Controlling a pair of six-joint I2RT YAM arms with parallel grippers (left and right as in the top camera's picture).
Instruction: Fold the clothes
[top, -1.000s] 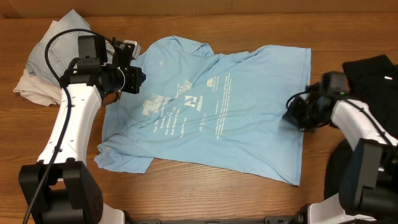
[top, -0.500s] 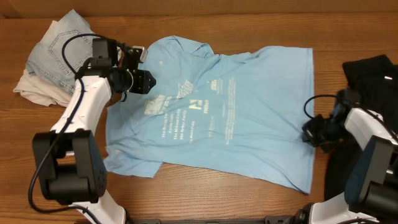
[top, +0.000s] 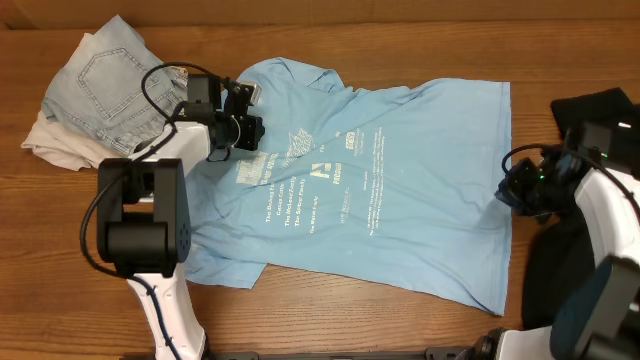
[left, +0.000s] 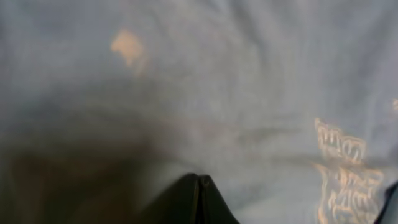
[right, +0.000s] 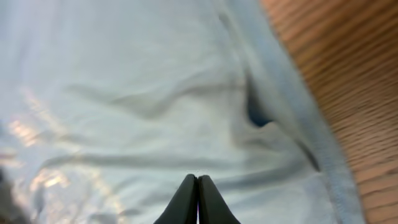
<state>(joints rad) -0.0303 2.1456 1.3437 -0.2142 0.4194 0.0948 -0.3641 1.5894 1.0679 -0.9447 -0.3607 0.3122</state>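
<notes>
Two grippers, both closed finger to finger. The left gripper (top: 248, 130) rests on the far-left shoulder area of the single sky-blue short-sleeved T-shirt with white printed lettering (top: 400, 200). The right gripper (top: 512, 190) sits at its right hem; whether either pinches cloth cannot be told. The shirt lies spread print-up at the middle of the wooden desk (top: 350, 320), long axis left to right, collar far-left, hem right. Far left: one pair of pale denim shorts (top: 105, 75) on one beige cloth (top: 50, 145). Far right: one black garment (top: 600, 110).
</notes>
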